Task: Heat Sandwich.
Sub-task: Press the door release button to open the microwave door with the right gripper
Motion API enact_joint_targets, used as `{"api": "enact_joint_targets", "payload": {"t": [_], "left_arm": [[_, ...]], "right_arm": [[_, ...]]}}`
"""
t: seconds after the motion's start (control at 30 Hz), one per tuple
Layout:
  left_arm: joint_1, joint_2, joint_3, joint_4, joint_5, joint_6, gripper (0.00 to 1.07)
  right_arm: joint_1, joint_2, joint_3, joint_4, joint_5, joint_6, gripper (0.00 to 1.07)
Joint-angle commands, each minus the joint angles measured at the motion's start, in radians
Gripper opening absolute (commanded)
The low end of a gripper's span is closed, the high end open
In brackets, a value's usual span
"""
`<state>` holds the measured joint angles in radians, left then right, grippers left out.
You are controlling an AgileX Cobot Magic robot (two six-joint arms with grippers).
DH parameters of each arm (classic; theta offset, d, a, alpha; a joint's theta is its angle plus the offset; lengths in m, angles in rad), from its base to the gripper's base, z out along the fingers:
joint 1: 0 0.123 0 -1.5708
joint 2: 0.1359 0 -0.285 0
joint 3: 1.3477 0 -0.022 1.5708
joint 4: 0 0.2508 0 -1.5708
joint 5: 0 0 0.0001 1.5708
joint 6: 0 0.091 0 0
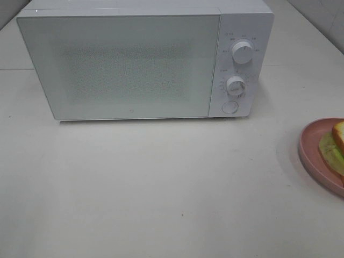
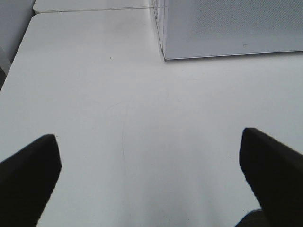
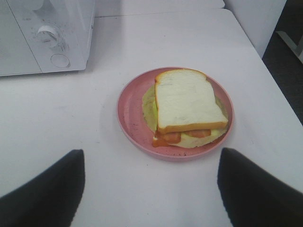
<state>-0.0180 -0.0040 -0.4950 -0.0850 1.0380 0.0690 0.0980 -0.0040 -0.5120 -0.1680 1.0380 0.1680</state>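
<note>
The sandwich, white bread with orange-brown crust and green lettuce, lies on a round pink plate. In the exterior high view only a part of the sandwich and the plate shows at the right edge. The white microwave stands at the back with its door shut. My right gripper is open and empty, a little short of the plate. My left gripper is open and empty over bare table, in front of the microwave's corner. Neither gripper shows in the exterior high view.
The microwave has two knobs and a round door button on its right panel; the lower knob and the button also show in the right wrist view. The white table ends just right of the plate.
</note>
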Motion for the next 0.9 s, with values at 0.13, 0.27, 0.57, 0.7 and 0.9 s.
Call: {"api": "enact_joint_targets", "payload": {"t": [0.13, 0.27, 0.57, 0.7, 0.9], "left_arm": [[-0.001, -0.028, 0.002, -0.004, -0.001, 0.001, 0.98], [-0.001, -0.028, 0.002, -0.004, -0.001, 0.001, 0.98], [-0.001, -0.028, 0.002, -0.004, -0.001, 0.001, 0.98], [-0.001, -0.028, 0.002, -0.004, -0.001, 0.001, 0.98], [-0.001, -0.028, 0.002, -0.004, -0.001, 0.001, 0.98]], "right_arm": [[-0.007, -0.027, -0.002, -0.002, -0.008, 0.002, 0.75], [-0.007, -0.027, -0.002, -0.002, -0.008, 0.002, 0.75], [-0.007, -0.027, -0.007, 0.001, -0.017, 0.002, 0.75], [-0.007, -0.026, -0.035, -0.001, -0.020, 0.002, 0.75], [-0.007, 0.007, -0.059, -0.003, -0.039, 0.002, 0.75]]}}
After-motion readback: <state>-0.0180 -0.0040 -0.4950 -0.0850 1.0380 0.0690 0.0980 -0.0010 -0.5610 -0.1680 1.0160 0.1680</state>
